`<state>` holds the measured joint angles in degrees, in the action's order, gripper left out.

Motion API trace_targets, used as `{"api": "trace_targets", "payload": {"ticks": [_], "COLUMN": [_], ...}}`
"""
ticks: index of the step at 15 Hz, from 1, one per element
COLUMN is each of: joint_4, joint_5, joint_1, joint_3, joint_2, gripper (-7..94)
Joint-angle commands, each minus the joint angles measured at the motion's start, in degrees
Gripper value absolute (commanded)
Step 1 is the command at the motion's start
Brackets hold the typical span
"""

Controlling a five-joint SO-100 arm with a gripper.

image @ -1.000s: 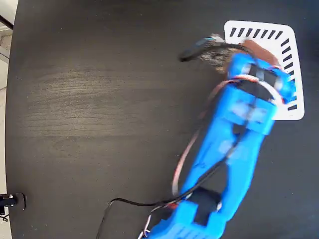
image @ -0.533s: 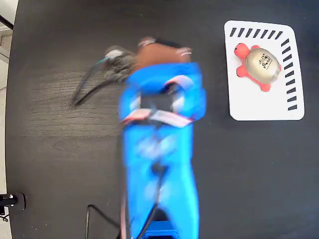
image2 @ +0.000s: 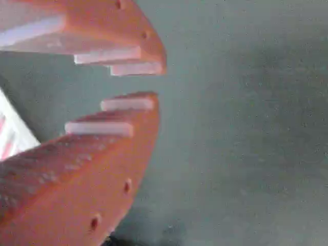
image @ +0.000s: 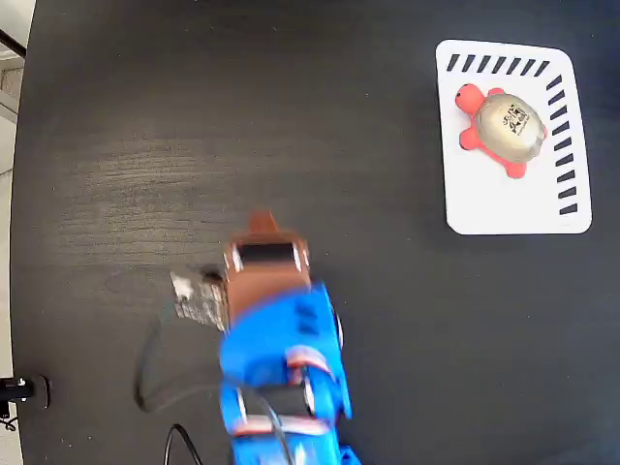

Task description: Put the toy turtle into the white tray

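Turtle point(image: 502, 128) lying inside the tray point(image: 504, 208); blue arm point(image: 281, 373) sitting far off at the lower left.

The turtle is resting in the tray's upper half, head toward the left rim, so the task looks done. In the wrist view the hand point(image2: 134, 86) is showing its orange fingers point(image2: 115, 133) slightly apart, gripping nothing, over bare dark surface point(image: 194, 116). Little risk is remaining: the dangling black cable point(image: 150, 373) could snag, or a sweep back across could knock the tray.
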<state>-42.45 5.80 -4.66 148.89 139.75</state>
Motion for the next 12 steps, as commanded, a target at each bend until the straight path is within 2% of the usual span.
{"api": "trace_targets", "payload": {"ticks": [1,6,12], "joint_4": [-0.88,-17.23,-26.89], "joint_5": [0.09,0.18,-0.53], "joint_1": [-0.18,-0.09,-0.09], "joint_3": [6.50,13.27,19.16], "joint_2": [15.56,37.88,46.41], "gripper": [0,0,0]}}
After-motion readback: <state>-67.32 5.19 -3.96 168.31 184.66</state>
